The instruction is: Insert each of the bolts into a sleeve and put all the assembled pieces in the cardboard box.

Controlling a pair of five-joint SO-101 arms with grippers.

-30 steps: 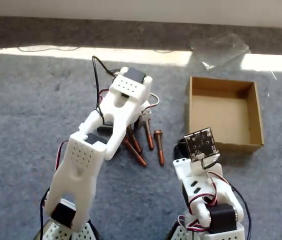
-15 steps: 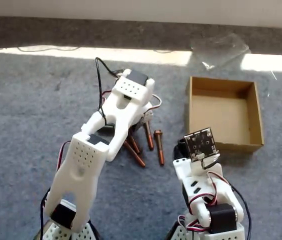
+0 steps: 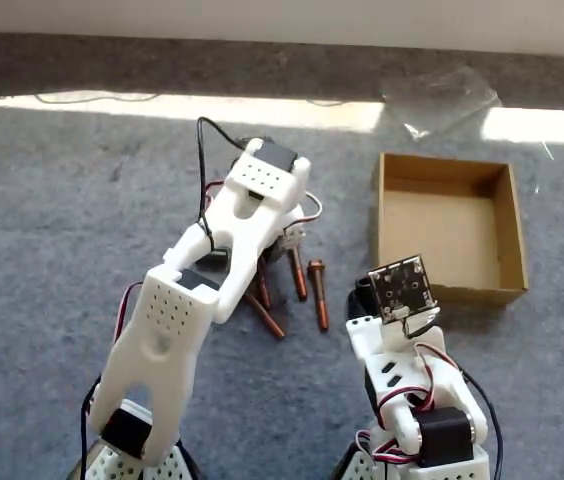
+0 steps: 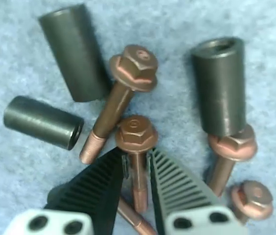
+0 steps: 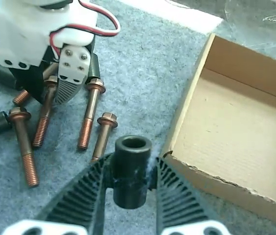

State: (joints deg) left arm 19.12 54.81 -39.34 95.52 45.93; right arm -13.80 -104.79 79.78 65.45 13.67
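**Both grippers loaded, box beside the pile**

Left gripper (image 4: 137, 156) pinches the shank of a bolt (image 4: 136, 133) just under its head, with ribbed black fingers (image 4: 99, 186) lying along both sides. The bolt is copper-coloured, with a flanged hex head, and its far end shows between the fingers. It sits in the pile on the carpet. Around it lie more bolts (image 4: 124, 90) of the same kind and four sleeves (image 4: 219, 85), plain dark metal tubes with a dull sheen. One bolt head touches a sleeve's end, and another head sits at the corner of the left wrist view.

Right gripper (image 5: 132, 164) is clamped on a sleeve (image 5: 130, 171), which stands upright with its bore facing the camera, close to a corner of the box (image 3: 444, 232). The box is shallow brown cardboard, open on top, with faint corrugation lines on its floor. In the high view it stands to the right of the pile, apart from it.

In that view the left arm (image 3: 212, 270), white plastic with perforated shells, covers its gripper and part of the pile. The carpet (image 3: 62, 220) is grey-blue with a short, rough nap. A band of sunlight crosses its far edge, where a crumpled clear plastic bag (image 3: 440, 98) lies.
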